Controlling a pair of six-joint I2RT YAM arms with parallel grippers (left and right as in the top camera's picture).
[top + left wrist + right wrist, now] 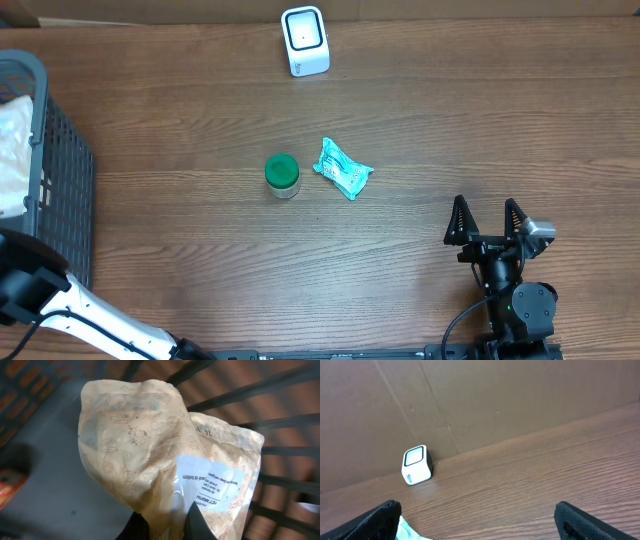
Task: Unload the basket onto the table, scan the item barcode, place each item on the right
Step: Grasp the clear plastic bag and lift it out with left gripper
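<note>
Far left, inside the grey basket (62, 190), my left gripper (167, 516) clamps the edge of a crinkled beige packet (150, 445) with a white label (210, 485); mid-table stand a green-lidded jar (282, 175), the white scanner (304, 41) beyond, a teal sachet (343, 168); my right gripper (487, 218) gapes wide, empty

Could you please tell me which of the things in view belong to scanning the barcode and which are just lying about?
For the job:
- the beige bag with a printed label, pinched in the left gripper
- the white scanner at the table's far edge

Lying about:
- the green-lidded jar
- the teal packet
- the grey basket
- the right gripper, open and idle
</note>
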